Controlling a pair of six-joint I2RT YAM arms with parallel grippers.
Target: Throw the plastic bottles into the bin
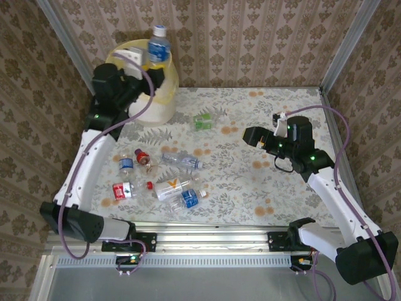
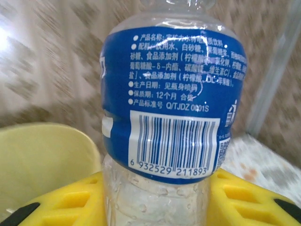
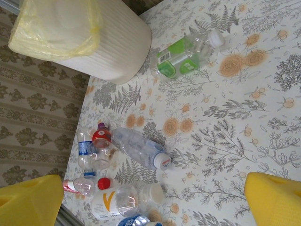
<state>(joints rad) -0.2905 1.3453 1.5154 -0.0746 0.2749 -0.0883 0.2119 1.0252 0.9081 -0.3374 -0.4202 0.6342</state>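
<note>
My left gripper (image 1: 155, 68) is shut on a clear bottle with a blue label (image 1: 158, 45), holding it upright above the bin (image 1: 145, 100), a pale-yellow bucket with a yellowish bag. In the left wrist view that blue-label bottle (image 2: 174, 122) fills the frame between the yellow fingers (image 2: 66, 205), with the bin rim (image 2: 42, 150) below left. My right gripper (image 1: 249, 135) hangs open over the table's right half, holding nothing. A green-label bottle (image 3: 186, 56) lies near the bin (image 3: 84, 37). Several more bottles (image 1: 163, 179) lie in a cluster at front left.
The cluster holds a clear bottle with a white cap (image 3: 141, 148), an orange-marked white-label bottle (image 3: 124, 200), a red-cap bottle (image 3: 101, 146) and a small blue-label one (image 3: 84, 150). Patterned walls close in the left, back and right. A metal rail (image 1: 200, 229) runs along the near edge.
</note>
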